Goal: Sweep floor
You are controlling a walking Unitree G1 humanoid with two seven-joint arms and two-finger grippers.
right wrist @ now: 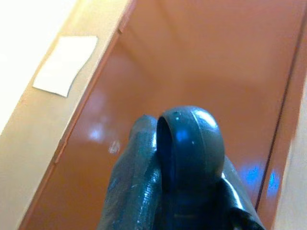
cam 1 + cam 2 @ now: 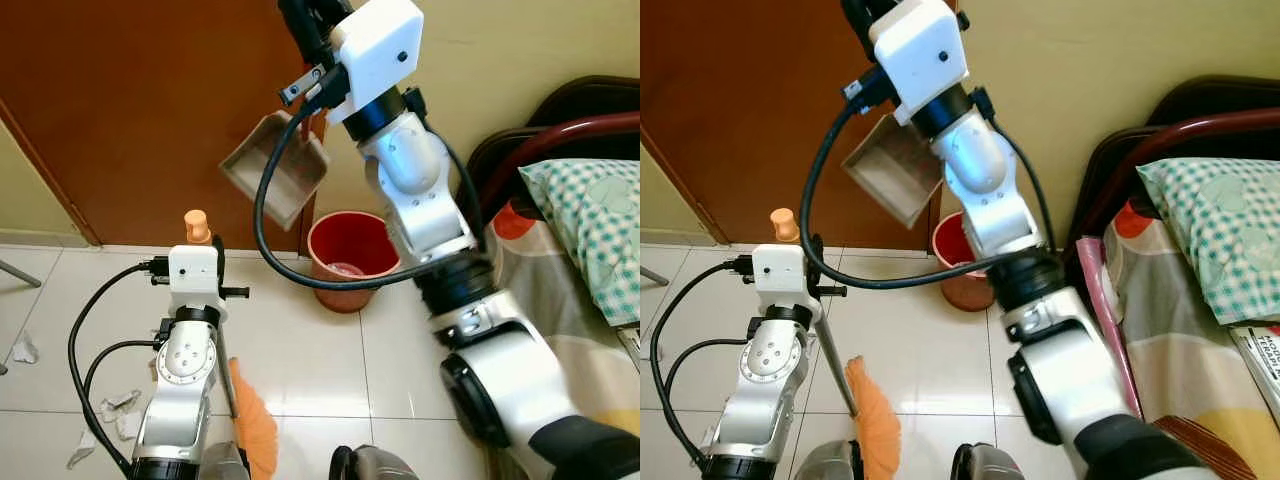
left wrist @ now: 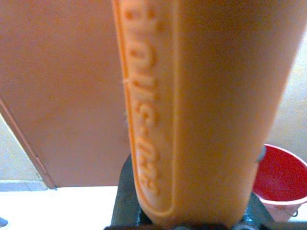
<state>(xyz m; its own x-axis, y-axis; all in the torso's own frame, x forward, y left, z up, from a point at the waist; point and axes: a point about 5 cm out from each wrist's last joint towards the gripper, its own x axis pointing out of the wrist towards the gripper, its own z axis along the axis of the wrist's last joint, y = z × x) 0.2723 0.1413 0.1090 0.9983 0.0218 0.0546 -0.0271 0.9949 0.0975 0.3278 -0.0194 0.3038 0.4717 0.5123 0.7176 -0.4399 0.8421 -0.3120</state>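
1. White tiles (image 2: 300, 340) run up to a brown door (image 2: 130, 110) and a yellowish wall; your red bucket (image 2: 345, 255) stands on them at the wall's foot.
2. Your right gripper (image 1: 184, 158) is clamped around the dark handle of the dustpan (image 2: 275, 165), held high and tilted just left of the bucket. Judging by that, the step is lowering: bring the pan down to the floor by the broom before sweeping into it.
3. Your left gripper (image 3: 192, 218) grips the orange broom handle (image 3: 201, 105); the orange bristles (image 2: 258, 420) hang low by the tiles. Keep it upright and still.
4. Paper scraps (image 2: 110, 415) lie on the tiles at your left, unswept.
5. Mind the bed (image 2: 580, 250) close on your right and the black cable (image 2: 290, 255) looping beside the pan.
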